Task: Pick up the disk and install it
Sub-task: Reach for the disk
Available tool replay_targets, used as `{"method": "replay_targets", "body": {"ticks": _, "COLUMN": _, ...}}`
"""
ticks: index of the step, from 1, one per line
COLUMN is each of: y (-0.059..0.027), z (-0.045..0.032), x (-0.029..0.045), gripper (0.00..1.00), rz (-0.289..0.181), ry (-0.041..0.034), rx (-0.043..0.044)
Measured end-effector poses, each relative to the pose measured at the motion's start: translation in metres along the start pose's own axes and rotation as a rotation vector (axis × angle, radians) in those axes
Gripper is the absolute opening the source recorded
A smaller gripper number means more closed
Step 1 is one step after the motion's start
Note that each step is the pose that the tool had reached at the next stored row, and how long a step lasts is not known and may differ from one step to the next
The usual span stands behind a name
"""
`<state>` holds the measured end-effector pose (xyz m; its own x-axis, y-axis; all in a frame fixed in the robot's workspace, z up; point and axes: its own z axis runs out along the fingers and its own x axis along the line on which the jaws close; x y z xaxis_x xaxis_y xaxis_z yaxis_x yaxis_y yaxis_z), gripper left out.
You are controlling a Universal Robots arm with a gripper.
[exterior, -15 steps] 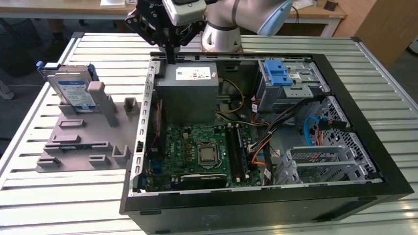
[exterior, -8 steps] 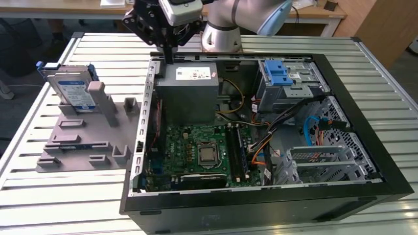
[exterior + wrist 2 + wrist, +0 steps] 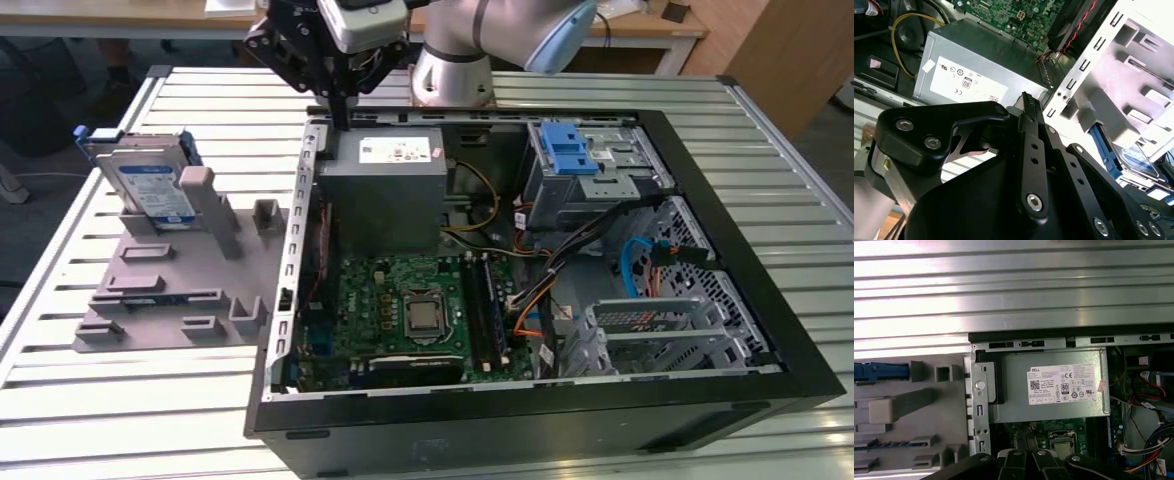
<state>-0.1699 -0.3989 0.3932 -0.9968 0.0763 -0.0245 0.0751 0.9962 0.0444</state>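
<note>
The disk point(image 3: 144, 185), a silver drive with a blue-and-white label and blue frame, stands upright at the back of the grey holder plate point(image 3: 160, 300), at the exterior view's left. It appears in the second wrist view as the disk point(image 3: 1136, 162), and its blue edge point(image 3: 879, 371) lies in the first wrist view. My gripper point(image 3: 338, 112) hangs over the back left corner of the open computer case, above the power supply point(image 3: 384, 185), a good way to the right of the disk. Its black fingers point(image 3: 1029, 130) are pressed together with nothing between them.
The open black case point(image 3: 534, 410) holds a motherboard point(image 3: 400, 310), cables and a metal drive bay with a blue ribbed latch point(image 3: 571, 150) at its back right. The holder plate has several upright posts. Everything rests on a slatted metal table point(image 3: 80, 400).
</note>
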Motion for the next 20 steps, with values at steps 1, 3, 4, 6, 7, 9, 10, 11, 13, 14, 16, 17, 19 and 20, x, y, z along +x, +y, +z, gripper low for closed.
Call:
{"method": "replay_targets", "body": {"ticks": 1, "y": 0.0, "z": 0.0, "x": 0.0005, "gripper": 0.11, "rz": 0.0, "ry": 0.0, "rx": 0.0001}}
{"method": "replay_targets", "body": {"ticks": 3, "y": -0.0001, "z": 0.0, "x": 0.0016, "gripper": 0.11, "rz": 0.0, "ry": 0.0, "rx": 0.0}}
{"method": "replay_targets", "body": {"ticks": 4, "y": -0.0002, "z": -0.0001, "x": 0.0022, "gripper": 0.11, "rz": 0.0, "ry": 0.0, "rx": 0.0001}}
{"method": "replay_targets", "body": {"ticks": 6, "y": -0.0002, "z": -0.0001, "x": 0.0033, "gripper": 0.11, "rz": 0.0, "ry": 0.0, "rx": 0.0}}
{"method": "replay_targets", "body": {"ticks": 7, "y": -0.0003, "z": -0.0001, "x": 0.0038, "gripper": 0.11, "rz": 0.0, "ry": 0.0001, "rx": 0.0001}}
{"method": "replay_targets", "body": {"ticks": 9, "y": -0.0004, "z": -0.0001, "x": 0.0051, "gripper": 0.11, "rz": 0.0, "ry": 0.0, "rx": 0.0}}
{"method": "replay_targets", "body": {"ticks": 10, "y": -0.0004, "z": -0.0001, "x": 0.0058, "gripper": 0.11, "rz": 0.0, "ry": 0.0, "rx": 0.0}}
{"method": "replay_targets", "body": {"ticks": 11, "y": -0.0005, "z": -0.0002, "x": 0.0065, "gripper": 0.11, "rz": 0.0, "ry": 0.0001, "rx": 0.0001}}
{"method": "replay_targets", "body": {"ticks": 13, "y": -0.0006, "z": -0.0002, "x": 0.0078, "gripper": 0.11, "rz": 0.0, "ry": 0.0, "rx": 0.0}}
{"method": "replay_targets", "body": {"ticks": 14, "y": -0.0006, "z": -0.0002, "x": 0.0085, "gripper": 0.11, "rz": 0.0, "ry": 0.0, "rx": 0.0}}
{"method": "replay_targets", "body": {"ticks": 16, "y": -0.0007, "z": -0.0002, "x": 0.0099, "gripper": 0.11, "rz": 0.0, "ry": 0.0, "rx": 0.0}}
{"method": "replay_targets", "body": {"ticks": 17, "y": -0.0008, "z": -0.0003, "x": 0.0106, "gripper": 0.11, "rz": 0.0, "ry": 0.0, "rx": 0.0}}
{"method": "replay_targets", "body": {"ticks": 19, "y": -0.0008, "z": -0.0003, "x": 0.0119, "gripper": 0.11, "rz": 0.0, "ry": 0.0001, "rx": 0.0001}}
{"method": "replay_targets", "body": {"ticks": 20, "y": -0.0009, "z": -0.0003, "x": 0.0125, "gripper": 0.11, "rz": 0.0, "ry": 0.0, "rx": 0.0}}
